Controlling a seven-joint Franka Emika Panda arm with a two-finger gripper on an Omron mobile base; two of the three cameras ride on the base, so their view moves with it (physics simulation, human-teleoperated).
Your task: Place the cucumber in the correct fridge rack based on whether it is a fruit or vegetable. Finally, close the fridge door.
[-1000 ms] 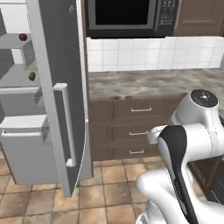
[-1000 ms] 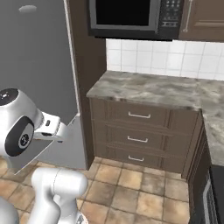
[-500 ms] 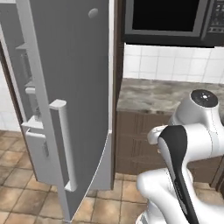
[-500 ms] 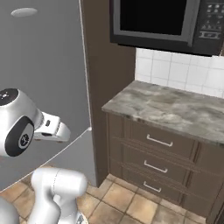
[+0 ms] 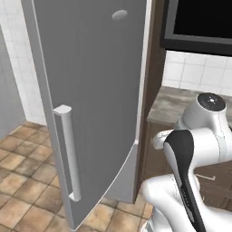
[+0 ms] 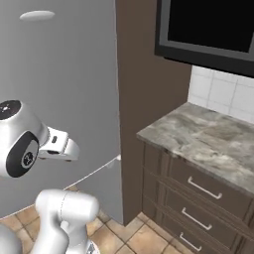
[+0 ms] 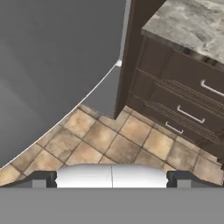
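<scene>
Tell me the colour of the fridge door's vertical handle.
Pale grey, lighter than the fridge door itself; the handle shows best in the left base view.

The tall flat fridge door (image 5: 95, 104) was plain mid-grey, with a paler grey vertical bar handle (image 5: 68, 154) and a small pale oval badge (image 5: 119, 15). Beyond the jaws, the square-tiled floor (image 7: 109, 144) was mottled tan and brown with dark grout. The stone countertop (image 6: 208, 144) was veined grey-beige, over dark brown drawer fronts (image 6: 198, 198) with silver handles. The wall tiles (image 5: 190, 74) were white.
</scene>
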